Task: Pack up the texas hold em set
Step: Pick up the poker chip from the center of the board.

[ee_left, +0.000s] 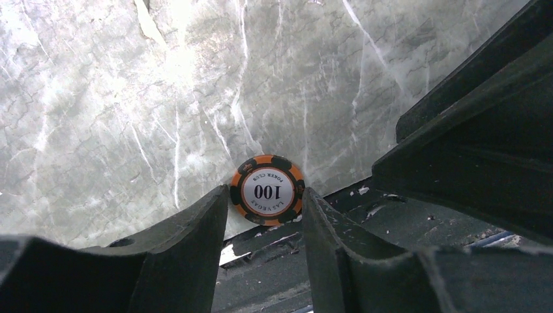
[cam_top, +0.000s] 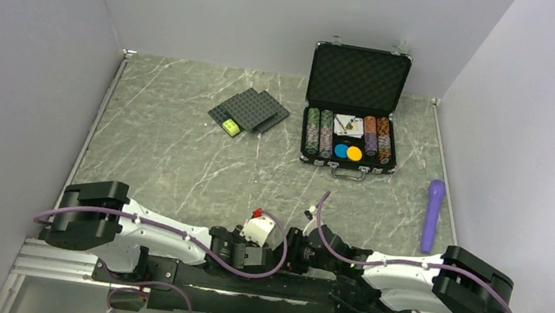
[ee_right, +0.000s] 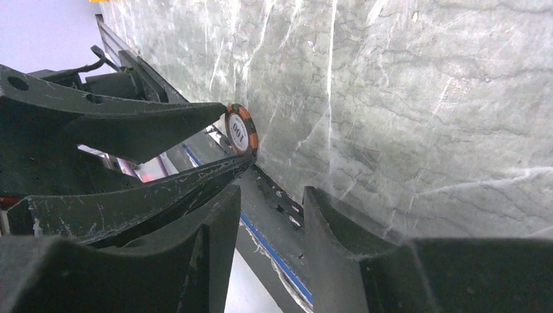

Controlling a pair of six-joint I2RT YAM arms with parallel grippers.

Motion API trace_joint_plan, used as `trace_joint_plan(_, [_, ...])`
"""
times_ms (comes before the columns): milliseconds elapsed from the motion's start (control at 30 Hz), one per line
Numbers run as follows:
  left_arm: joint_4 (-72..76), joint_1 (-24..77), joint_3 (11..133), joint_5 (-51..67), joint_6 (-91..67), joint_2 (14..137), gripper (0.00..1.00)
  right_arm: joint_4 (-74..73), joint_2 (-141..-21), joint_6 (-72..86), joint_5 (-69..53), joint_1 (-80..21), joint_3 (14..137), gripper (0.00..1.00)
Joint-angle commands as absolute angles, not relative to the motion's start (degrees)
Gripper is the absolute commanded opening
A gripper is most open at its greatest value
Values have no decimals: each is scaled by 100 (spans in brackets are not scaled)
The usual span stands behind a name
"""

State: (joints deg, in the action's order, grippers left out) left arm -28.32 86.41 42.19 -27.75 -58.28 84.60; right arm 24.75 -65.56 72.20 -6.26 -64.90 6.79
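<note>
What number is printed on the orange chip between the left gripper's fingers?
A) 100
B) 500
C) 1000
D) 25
A: in the left wrist view, the orange chip between the fingers of the left gripper reads 100 on its white centre.

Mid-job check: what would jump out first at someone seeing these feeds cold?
An orange 100 chip lies at the near edge of the table, nipped between the fingertips of the left claw. Next, the open black briefcase stands at the far right, rows of chips racked inside. A purple stick lies near the right edge.
</note>
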Motion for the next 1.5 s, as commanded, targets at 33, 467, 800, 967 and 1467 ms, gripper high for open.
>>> trace_joint_plan(33, [-2916,8617,4110,-2368,-6046,8706,48,2810,-6583,7251,-615,-6469,655,45])
trace_joint_plan(467, [-2342,8621,3498,-2336,-6123,8033,42,2850,-7471,7071,-949,-6442,1164,44])
trace_joint_plan(800, [-2063,8621,3200,-2354,-6130,7736,42,3338,-8484,7103,-1484,-6291,1511,44])
trace_joint_plan(967, [-2001,8618,3123,-2355,-6145,7673,42,4253,-9185,7348,-1995,-6159,1479,44])
trace_joint_plan(1467, [-1831,8614,2875,-2394,-6231,7414,41,5411,-9199,8199,-1536,-5962,660,41])
